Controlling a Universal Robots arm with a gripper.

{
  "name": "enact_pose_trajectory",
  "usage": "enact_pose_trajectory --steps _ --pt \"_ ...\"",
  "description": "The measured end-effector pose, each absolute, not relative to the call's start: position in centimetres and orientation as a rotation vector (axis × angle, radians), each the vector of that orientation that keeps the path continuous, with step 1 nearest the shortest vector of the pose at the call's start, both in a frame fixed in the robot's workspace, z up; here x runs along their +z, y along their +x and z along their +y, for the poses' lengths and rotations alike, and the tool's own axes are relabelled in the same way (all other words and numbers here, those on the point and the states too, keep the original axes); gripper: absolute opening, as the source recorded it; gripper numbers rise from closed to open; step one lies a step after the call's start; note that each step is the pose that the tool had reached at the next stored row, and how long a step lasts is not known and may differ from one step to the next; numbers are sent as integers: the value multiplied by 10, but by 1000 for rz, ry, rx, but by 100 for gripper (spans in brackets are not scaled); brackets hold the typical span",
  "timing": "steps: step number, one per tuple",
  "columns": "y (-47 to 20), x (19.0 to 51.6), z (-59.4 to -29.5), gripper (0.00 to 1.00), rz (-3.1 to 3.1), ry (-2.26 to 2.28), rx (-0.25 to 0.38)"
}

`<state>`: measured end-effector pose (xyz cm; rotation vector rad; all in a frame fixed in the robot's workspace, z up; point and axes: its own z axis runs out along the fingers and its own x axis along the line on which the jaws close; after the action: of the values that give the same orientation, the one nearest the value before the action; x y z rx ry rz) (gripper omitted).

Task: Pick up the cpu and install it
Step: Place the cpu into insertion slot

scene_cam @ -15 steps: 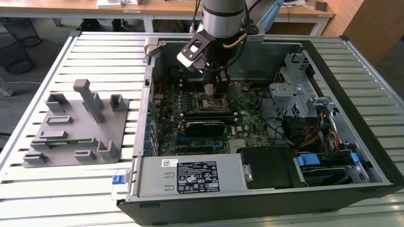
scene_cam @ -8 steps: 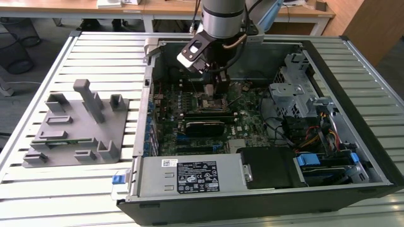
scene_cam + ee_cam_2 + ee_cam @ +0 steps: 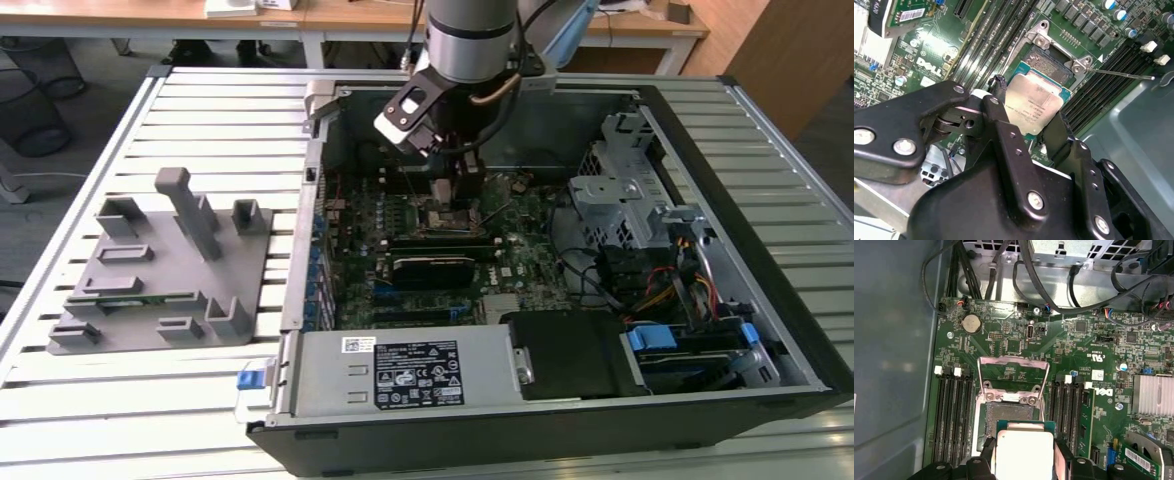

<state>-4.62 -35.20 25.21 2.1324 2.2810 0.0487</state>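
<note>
Exterior view first: the arm (image 3: 470, 40) reaches down into an open black metal case (image 3: 747, 190) that lies on a table (image 3: 200, 110) of pale ribbed slats. Inside the case there's a green board (image 3: 521, 265) and a grey sheet-metal power supply (image 3: 400, 372) with a label on top, set along the near wall. At the exterior view's right there's a perforated drive cage (image 3: 617, 190), with a bundle of coloured wires (image 3: 654, 293) next to it. Outside the case, at the exterior view's left, a matte grey plastic fixture (image 3: 160, 270) with upright blocks sits on the slats.

The gripper (image 3: 1031, 112) is clamped on the cpu (image 3: 1035, 100). In the second wrist view its two black bolted fingers (image 3: 1004, 135) press on opposite edges of the chip. The cpu is a flat square with a brushed silver lid, faint print and a thin green rim. It's held right at the socket (image 3: 1010, 416) and overlaps one side of it; I can't tell if it's touching yet.

The socket is a square well with a dull, grainy pin field. Its shiny metal load frame (image 3: 1013, 371) is flipped open, and a thin lever rod (image 3: 1119, 75) sticks out sideways. Long black memory slots (image 3: 954, 410) run along both sides of the socket. Elsewhere on the board are a round silver coin cell (image 3: 972, 324) and a finned heatsink (image 3: 1153, 395), and black cables (image 3: 1054, 310) loop past the board's edge.
</note>
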Motion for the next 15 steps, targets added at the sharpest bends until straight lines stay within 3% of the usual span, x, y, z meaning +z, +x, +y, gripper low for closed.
enact_pose_trajectory --steps 15 --pt "-46 246 -350 55 2274 2140 48"
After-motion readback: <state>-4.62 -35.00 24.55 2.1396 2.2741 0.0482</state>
